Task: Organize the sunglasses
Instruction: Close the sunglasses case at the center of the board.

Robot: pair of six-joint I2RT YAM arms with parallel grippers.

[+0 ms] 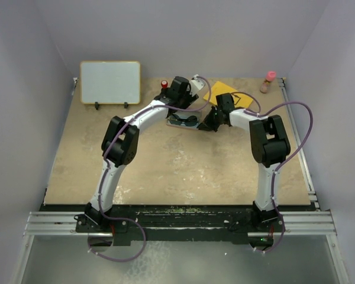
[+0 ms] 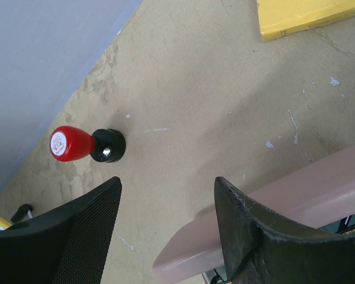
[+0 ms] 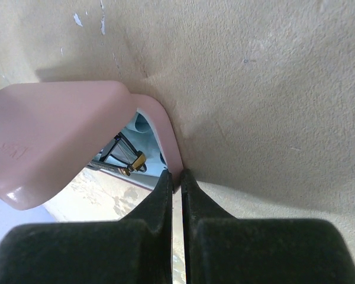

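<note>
The right fingers [image 3: 157, 204] are squeezed tight on the thin edge of the pink case [image 3: 53, 136], and the sunglasses [image 3: 121, 157] lie just past that edge, inside the case. The left fingers [image 2: 77, 231] are spread wide and hold nothing, close over the far side of the case. The sunglasses lie longways from left to right between both arms, far out on the counter [image 1: 165, 171], but the case's raised lid stands between the empty left fingers and them
</note>
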